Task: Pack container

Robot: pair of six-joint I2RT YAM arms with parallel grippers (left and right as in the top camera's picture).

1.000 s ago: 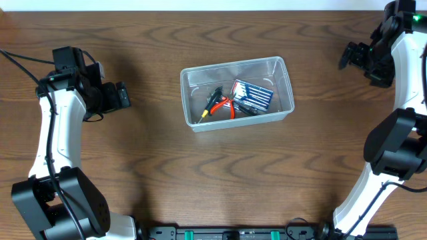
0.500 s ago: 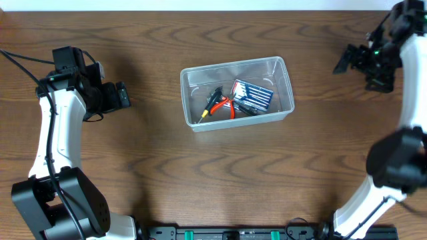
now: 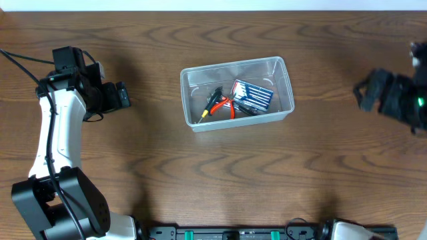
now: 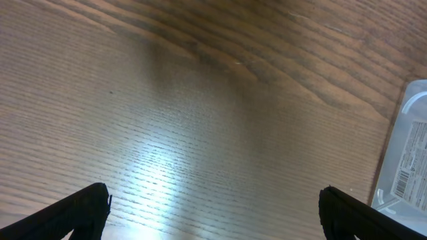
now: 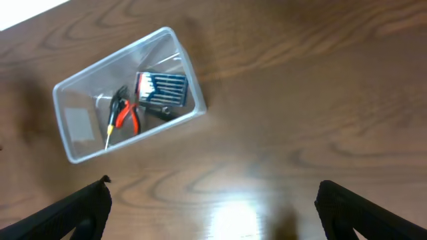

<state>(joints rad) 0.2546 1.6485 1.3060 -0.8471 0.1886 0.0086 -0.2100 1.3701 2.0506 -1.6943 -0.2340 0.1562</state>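
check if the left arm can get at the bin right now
Probably yes. The left pincer is open, and only bare table lies between it and the bin. Nothing covers the bin's open top, so the way looks free.

container: showing clear, smooth plastic
table: showing brown wood grain, reflecting glare, semi-glossy
left arm shell: looking white, smooth plastic

Left arm: white links, black joints, thin black cable. Right arm: blurred, dark, green light. Fingertips black, wedge-shaped.
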